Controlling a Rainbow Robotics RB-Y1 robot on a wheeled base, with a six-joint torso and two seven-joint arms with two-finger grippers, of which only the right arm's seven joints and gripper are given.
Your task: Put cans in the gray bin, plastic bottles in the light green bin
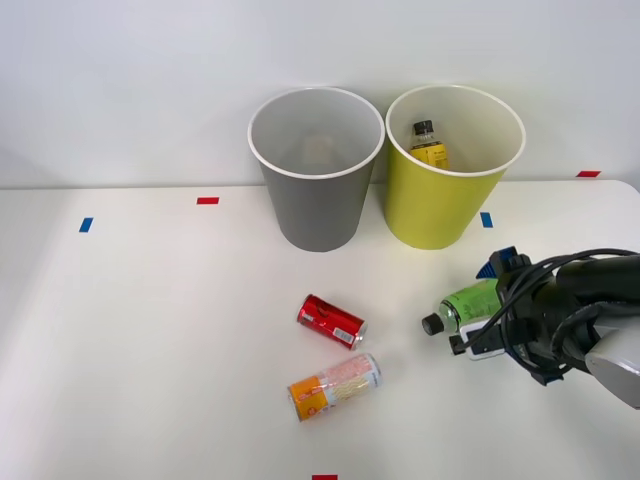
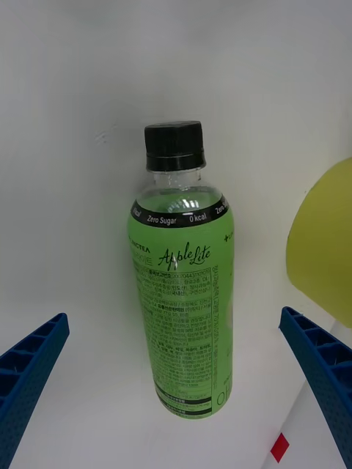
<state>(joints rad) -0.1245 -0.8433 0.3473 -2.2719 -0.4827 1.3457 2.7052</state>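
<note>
A green-labelled plastic bottle (image 1: 468, 302) (image 2: 183, 293) with a black cap lies on the white table at the right. My right gripper (image 1: 487, 306) (image 2: 172, 322) is open, with one blue finger on each side of the bottle and gaps between them and its body. A red can (image 1: 331, 321) and an orange and pale can (image 1: 335, 386) lie on their sides near the table's middle. At the back stand the gray bin (image 1: 316, 215) and, to its right, the light green bin (image 1: 435, 210) (image 2: 326, 242). A yellow-labelled bottle (image 1: 429, 145) stands inside the light green bin.
Small tape marks dot the table: blue ones (image 1: 86, 225) (image 1: 486, 219) and red ones (image 1: 207, 200) (image 1: 588, 173) (image 1: 324, 477). A faint pale shape (image 1: 318, 150) shows inside the gray bin. Bare table spreads to the left of the cans.
</note>
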